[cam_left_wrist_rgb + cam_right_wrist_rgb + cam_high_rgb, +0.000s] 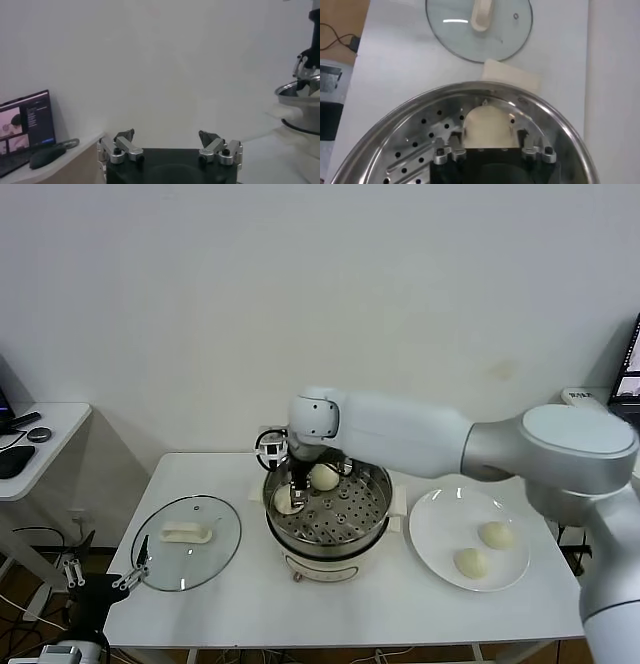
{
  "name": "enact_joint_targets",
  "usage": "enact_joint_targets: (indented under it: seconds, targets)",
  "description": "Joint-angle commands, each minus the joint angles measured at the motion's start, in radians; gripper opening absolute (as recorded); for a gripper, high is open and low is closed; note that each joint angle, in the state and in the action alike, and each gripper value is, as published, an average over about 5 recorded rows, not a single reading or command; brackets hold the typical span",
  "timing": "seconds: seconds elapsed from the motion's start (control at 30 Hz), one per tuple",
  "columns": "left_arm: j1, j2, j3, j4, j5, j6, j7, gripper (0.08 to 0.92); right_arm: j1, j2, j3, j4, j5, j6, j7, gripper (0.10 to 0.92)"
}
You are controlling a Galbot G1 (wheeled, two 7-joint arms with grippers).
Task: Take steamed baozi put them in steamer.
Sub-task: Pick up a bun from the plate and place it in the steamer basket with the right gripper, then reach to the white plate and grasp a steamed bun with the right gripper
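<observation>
The steamer point(384, 506) stands mid-table, a steel pot with a perforated tray on a white base. Two steamed baozi lie inside it: one at the back point(324, 477) and one at the left point(287, 500). My right gripper point(295, 498) reaches down into the pot over the left one. In the right wrist view its fingers stand open point(493, 132) on either side of that baozi point(487, 122), which rests on the tray by the rim point(555, 120). Two more baozi point(496, 535) point(470, 563) lie on the white plate point(440, 524). My left gripper point(103, 572) point(166, 135) hangs open and empty off the table's left front corner.
A glass lid point(186, 541) point(450, 30) with a cream handle lies flat left of the steamer. A side table point(45, 434) with a mouse and a laptop point(27, 122) stands further left. A wall runs behind the table.
</observation>
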Motion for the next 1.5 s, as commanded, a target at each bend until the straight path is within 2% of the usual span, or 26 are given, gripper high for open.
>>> enact_joint_targets:
  seconds: [0.03,0.2,0.33,0.53,0.7,1.03,1.5]
  targets:
    - [-0.002,0.0,0.003,0.003,-0.001,-0.002,0.001,0.823,0.154,-0.157,-0.024,0.145,-0.016,0.028,-0.117,0.818]
    - [-0.011,0.003,0.017,0.006,-0.002,-0.003,0.002,0.823,0.272,-0.369,-0.069,0.302,-0.028,0.095,-0.223,0.822]
    - [-0.021,0.004,0.033,0.014,0.0,-0.004,0.002,0.823,0.28,-0.529,-0.1,0.391,-0.115,0.171,-0.296,0.823]
    - [-0.019,0.006,0.047,0.017,0.005,-0.007,0.003,0.823,0.187,-0.767,-0.095,0.406,-0.298,0.307,-0.361,0.823]
    - [-0.021,0.008,0.049,0.021,0.007,-0.006,0.003,0.823,0.021,-0.883,-0.006,0.389,-0.396,0.35,-0.342,0.823]
    - [-0.017,-0.006,0.053,0.023,0.023,-0.003,0.003,0.823,-0.512,-0.943,0.41,0.246,-0.56,0.452,-0.292,0.823]
    - [-0.003,-0.024,0.04,0.015,0.034,-0.001,0.004,0.823,-0.714,-0.849,0.543,0.197,-0.589,0.432,-0.202,0.823]
